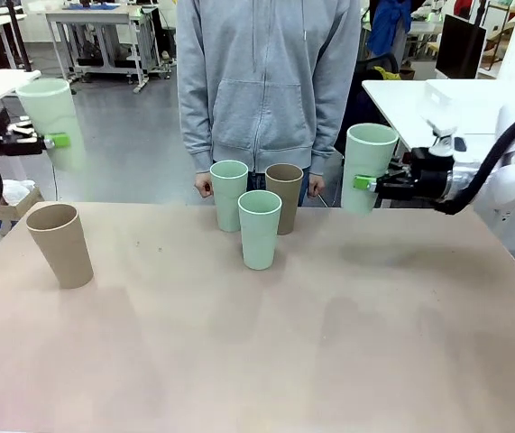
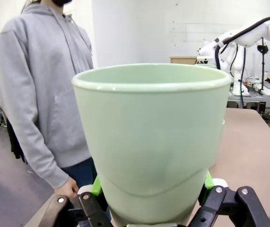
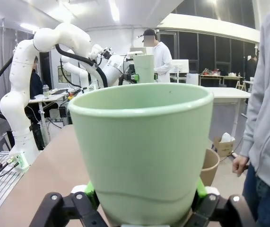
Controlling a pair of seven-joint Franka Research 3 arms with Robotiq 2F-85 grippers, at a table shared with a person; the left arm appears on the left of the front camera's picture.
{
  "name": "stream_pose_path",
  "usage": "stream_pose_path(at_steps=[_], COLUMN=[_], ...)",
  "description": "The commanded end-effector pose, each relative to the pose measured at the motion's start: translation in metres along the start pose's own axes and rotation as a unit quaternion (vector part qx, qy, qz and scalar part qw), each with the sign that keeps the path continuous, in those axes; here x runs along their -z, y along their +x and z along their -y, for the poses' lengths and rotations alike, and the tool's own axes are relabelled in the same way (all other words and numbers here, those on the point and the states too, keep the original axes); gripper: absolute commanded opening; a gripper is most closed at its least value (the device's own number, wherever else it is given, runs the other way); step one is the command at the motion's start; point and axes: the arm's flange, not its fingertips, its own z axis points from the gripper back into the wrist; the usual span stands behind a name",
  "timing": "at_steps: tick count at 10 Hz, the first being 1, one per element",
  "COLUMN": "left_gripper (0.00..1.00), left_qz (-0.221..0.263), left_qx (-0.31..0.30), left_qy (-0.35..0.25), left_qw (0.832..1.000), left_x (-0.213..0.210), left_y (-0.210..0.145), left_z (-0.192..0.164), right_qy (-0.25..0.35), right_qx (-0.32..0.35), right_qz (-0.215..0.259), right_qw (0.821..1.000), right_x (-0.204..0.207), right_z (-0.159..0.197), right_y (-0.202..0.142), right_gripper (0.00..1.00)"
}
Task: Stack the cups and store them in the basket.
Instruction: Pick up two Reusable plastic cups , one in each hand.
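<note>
Mint cup [image 1: 51, 117] at ten o'clock sits pinched in your left gripper [image 1: 56, 140]; your right gripper [image 1: 363, 182] pinches another mint cup [image 1: 369, 161] at two. Lowering either off-centre onto the twelve-o'clock cluster [image 1: 259, 228] could clip rims and topple neighbours.

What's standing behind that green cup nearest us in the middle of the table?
Behind the front green cup stand a second green cup and a brown cup, then a person. The front cup hides part of both cups' lower sides, so whether they touch is unclear.
</note>
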Motion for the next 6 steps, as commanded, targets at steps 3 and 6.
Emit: stream_pose_path(at_steps=[3,6], left_gripper=[0.84,0.84], left_qz=[0.010,0.025], left_qx=[-0.041,-0.042], left_qy=[0.011,0.002], left_qw=[0.999,0.999], left_x=[0.018,0.035], left_y=[0.056,0.056], left_z=[0.092,0.166], right_qy=[-0.050,-0.058], right_qx=[-0.010,-0.025], right_qz=[-0.013,-0.017], right_qw=[0.999,0.998], right_x=[-0.032,-0.044], right_z=[-0.055,-0.093], right_y=[0.032,0.032], right_gripper=[0.85,0.85])
